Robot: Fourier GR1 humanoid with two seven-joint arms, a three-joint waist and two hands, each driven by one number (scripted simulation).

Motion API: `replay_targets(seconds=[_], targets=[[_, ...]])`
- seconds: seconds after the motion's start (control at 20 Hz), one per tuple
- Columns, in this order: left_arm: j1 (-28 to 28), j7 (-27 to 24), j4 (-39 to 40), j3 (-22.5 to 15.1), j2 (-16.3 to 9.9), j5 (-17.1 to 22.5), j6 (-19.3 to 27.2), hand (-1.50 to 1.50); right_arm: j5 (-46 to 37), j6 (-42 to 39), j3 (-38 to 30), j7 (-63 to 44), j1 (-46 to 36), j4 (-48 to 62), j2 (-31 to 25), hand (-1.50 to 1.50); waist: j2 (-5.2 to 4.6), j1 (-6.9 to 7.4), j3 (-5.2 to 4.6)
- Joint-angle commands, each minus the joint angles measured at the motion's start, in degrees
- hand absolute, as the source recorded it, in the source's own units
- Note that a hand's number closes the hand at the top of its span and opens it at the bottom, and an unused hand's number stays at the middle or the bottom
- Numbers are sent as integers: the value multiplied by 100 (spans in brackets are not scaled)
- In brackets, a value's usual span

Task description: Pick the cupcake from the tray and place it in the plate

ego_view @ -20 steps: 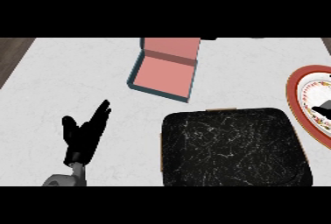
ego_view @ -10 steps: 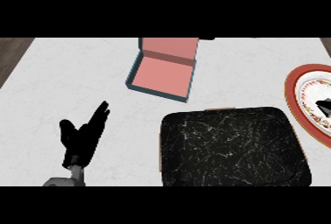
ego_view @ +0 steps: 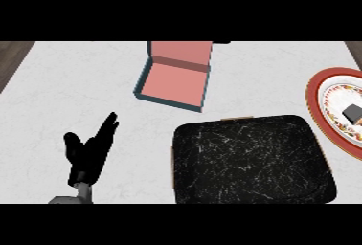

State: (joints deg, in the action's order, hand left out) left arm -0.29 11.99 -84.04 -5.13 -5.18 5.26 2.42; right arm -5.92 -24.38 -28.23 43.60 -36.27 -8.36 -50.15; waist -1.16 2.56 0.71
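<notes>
Cupcake [ego_view: 351,112], seen as a small dark block, sits on the red-rimmed plate [ego_view: 316,106] at the right edge of the white worktop [ego_view: 71,95]. Left of the plate lies the black marbled tray [ego_view: 251,160]. Farther off sits an open pink box [ego_view: 175,76]. Near left, the left hand [ego_view: 88,153] rests released, fingers straight, grasping nothing.

Box [ego_view: 175,76] behind tray [ego_view: 251,160], plate [ego_view: 332,103] right
</notes>
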Motion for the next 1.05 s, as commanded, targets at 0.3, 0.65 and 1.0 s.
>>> replay_targets(seconds=[0.3, 0.65, 1.0], targets=[[95, 258, -95, 37, -50, 74, -35, 0, -133, -1606, 244, 866, 947, -312, -450, -150, 20, -130, 0], [211, 121, -20, 28, 6, 100, -81, 0, -285, -1328, 475, 1260, 1492, -621, -561, -150, 21, -154, 2], [298, -49, 167, 122, 22, 64, -21, 0, -232, -1300, 570, 1724, 2058, -740, -517, -150, 57, -246, -16]])
